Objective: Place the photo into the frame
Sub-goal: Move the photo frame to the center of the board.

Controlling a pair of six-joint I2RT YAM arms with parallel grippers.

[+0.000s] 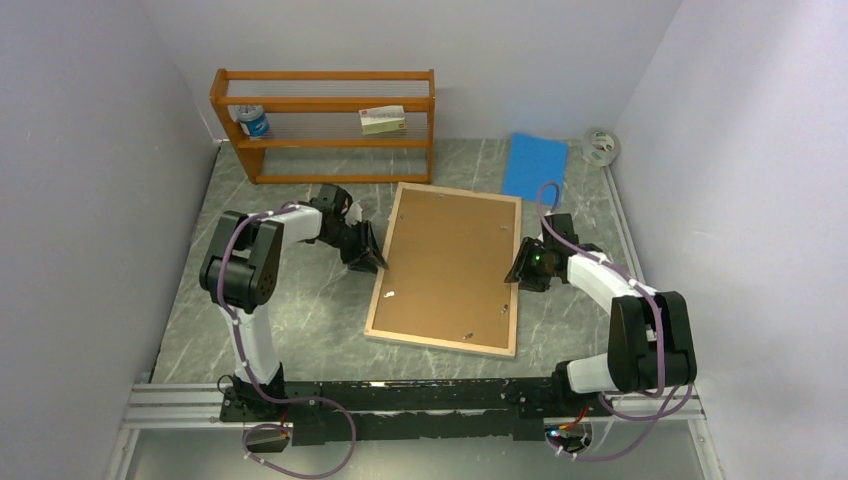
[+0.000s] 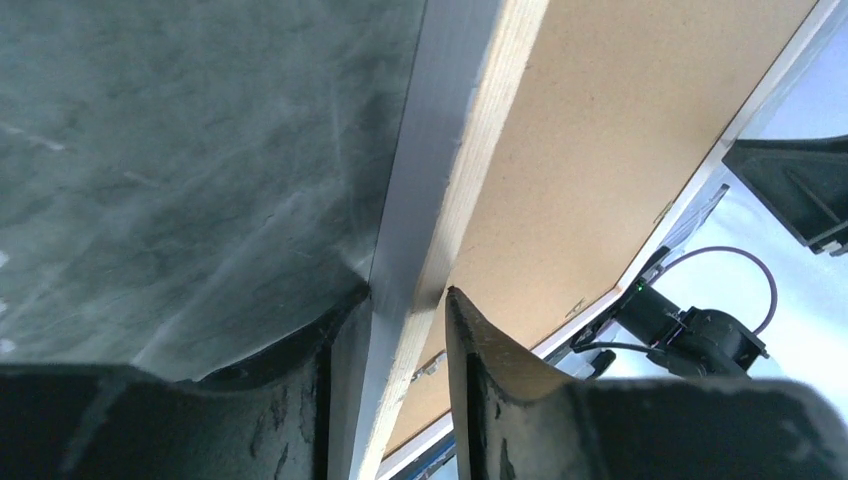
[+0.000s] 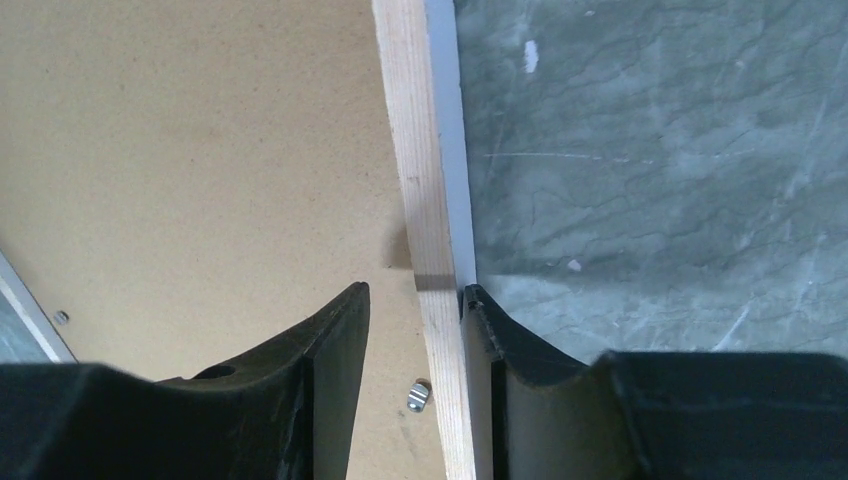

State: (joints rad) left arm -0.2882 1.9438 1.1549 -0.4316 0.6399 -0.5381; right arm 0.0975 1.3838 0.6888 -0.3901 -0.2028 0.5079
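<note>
One grey marbled bench (image 1: 300, 310) carries everything, with two arms bolted at its near edge, the left arm (image 1: 245, 270) and the right arm (image 1: 640, 335), each bent in towards the middle.

One frame (image 1: 440, 343) lies flat at the centre of the bench, between the two arms. Its light wood reverse faces up and its white side faces down. Its long axis runs from near to far, with the far end leaning slightly to the right. One brown backing board (image 1: 450, 265) sits inside it and fills the opening.

One orange wooden rack (image 1: 320, 75) stands against the far wall, left of centre and just beyond the frame's far left corner. One blue mat (image 1: 534, 166) lies flat just past the frame's far right corner.

Two pincers work the frame's long rails, one on each side. The left pincer (image 1: 370, 258) straddles the left rail. In the left wrist view one of its fingers (image 2: 480, 380) lies over the board, the other stands on the outer side, and both tips close in on the rail but do not pinch it yet. The right pincer (image 1: 520, 268) straddles the right rail and is spread. Its outer finger touches the rail, and its inner finger (image 3: 330, 380) stands apart over the board.

One white ring (image 1: 600, 146) sits in the far right corner. One blue and white can (image 1: 254, 123) and one small box (image 1: 383, 119) rest on the rack. Two small metal tabs (image 3: 417, 397) show on the board in the right wrist view.
</note>
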